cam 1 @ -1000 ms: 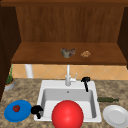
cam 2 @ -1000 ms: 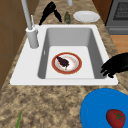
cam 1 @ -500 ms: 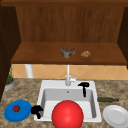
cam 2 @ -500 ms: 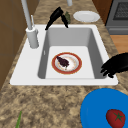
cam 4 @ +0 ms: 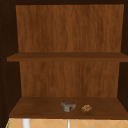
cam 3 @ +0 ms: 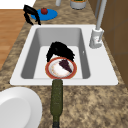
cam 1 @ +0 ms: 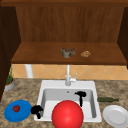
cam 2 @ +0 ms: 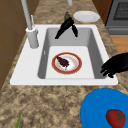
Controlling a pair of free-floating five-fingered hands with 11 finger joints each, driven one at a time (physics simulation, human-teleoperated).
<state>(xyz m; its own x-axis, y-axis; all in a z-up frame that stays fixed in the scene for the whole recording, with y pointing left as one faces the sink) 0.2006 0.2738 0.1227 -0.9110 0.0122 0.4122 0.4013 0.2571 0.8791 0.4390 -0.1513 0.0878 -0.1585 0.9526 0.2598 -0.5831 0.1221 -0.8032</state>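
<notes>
A red-rimmed plate (cam 2: 67,63) lies on the sink (cam 2: 30,72) floor with a dark purple lump on it; from the front it is hidden behind a large red ball (cam 1: 67,115). My right hand (cam 1: 80,95) hangs over the basin's far right part, fingers straight and pointing down, holding nothing. The left side view has the right hand (cam 2: 66,26) above the basin's far end, and from the right the right hand (cam 3: 60,51) sits just behind the plate. My left hand (cam 1: 37,110) floats at the sink's left rim, fingers relaxed and empty, beside a blue plate (cam 1: 20,115) carrying a tomato (cam 1: 16,108).
The faucet (cam 1: 68,77) rises behind the basin. On the right counter lie a dark green bottle (cam 1: 107,99) and a white plate (cam 1: 116,115). A potted plant (cam 1: 9,80) stands far left. The shelf (cam 4: 37,110) above carries a grey lump (cam 4: 68,106) and a brown lump (cam 4: 86,108).
My right hand has come down and slightly left, from above the sink's back edge into the basin toward the plate. The left hand has stayed put.
</notes>
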